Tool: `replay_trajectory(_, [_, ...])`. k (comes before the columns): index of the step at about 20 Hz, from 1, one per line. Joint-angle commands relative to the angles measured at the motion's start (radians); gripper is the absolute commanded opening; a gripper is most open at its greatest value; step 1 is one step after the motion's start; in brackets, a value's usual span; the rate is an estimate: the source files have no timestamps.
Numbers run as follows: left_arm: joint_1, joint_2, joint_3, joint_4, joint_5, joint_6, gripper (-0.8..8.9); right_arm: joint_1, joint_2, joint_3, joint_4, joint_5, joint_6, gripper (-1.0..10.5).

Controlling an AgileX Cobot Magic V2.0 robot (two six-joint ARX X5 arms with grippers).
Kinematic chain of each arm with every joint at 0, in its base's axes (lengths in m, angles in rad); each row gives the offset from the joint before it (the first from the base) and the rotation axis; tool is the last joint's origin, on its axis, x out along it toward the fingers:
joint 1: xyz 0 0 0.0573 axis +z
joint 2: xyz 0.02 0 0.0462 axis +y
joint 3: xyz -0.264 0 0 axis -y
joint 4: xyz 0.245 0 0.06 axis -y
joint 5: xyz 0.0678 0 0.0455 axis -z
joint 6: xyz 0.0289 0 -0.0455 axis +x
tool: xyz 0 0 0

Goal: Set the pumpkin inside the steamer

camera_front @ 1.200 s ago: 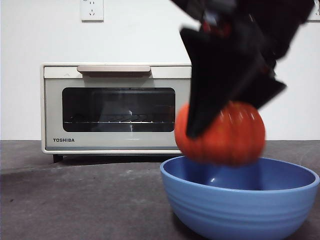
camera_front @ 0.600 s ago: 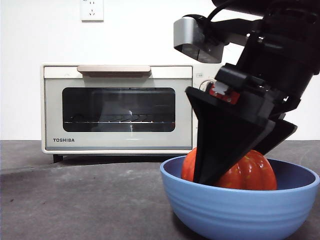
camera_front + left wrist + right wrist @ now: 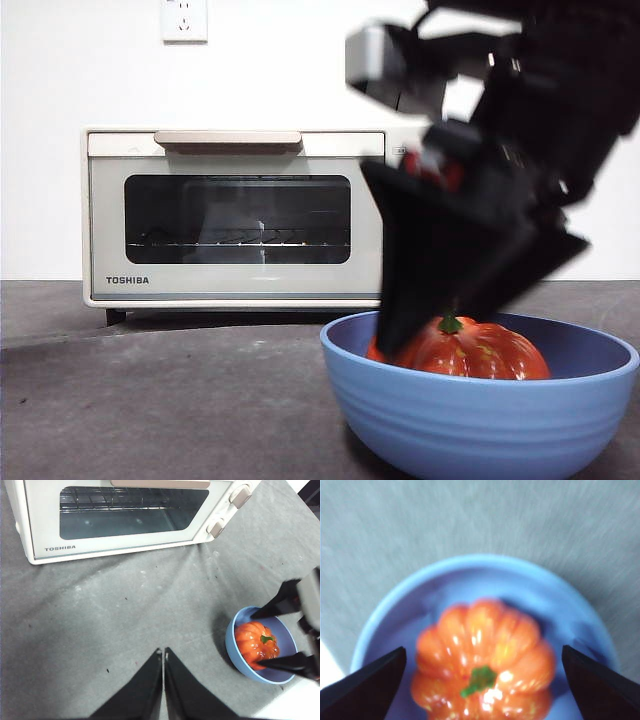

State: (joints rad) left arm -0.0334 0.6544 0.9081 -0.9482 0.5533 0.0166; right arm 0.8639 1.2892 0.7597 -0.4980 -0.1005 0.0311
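Inside round blue bowl (image 3: 480,420): glossy ribbed pumpkin (image 3: 470,350)

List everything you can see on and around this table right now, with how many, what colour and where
Pumpkin: one, orange with a green stem, lying in the bowl.
Bowl: one, blue, on the table in front of the oven, off toward its knob end.
Oven: one, cream-white with a dark glass door, door shut, at the back of the table.
Table: one, grey.
Wall socket: one, white, on the wall above the oven.
Right gripper: black, open, jaws either side of the pumpkin, above the bowl.
Left gripper: black, shut, over bare table.
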Motion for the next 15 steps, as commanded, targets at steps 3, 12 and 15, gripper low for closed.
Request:
replay_trajectory(3, [-0.002, 0.009, 0.021, 0.068, 0.005, -0.029, 0.15, 0.008, -0.079, 0.141, -0.043, 0.057, 0.005, 5.0])
replay_trajectory(12, [-0.115, 0.221, 0.043, 0.425, 0.000, -0.158, 0.15, -0.107, -0.261, 0.203, -0.232, 0.101, 0.014, 5.0])
replay_trajectory(15, [-0.148, 0.317, 0.065, 0.530, -0.008, -0.180, 0.15, -0.137, -0.284, 0.203, -0.283, 0.096, 0.014, 5.0])
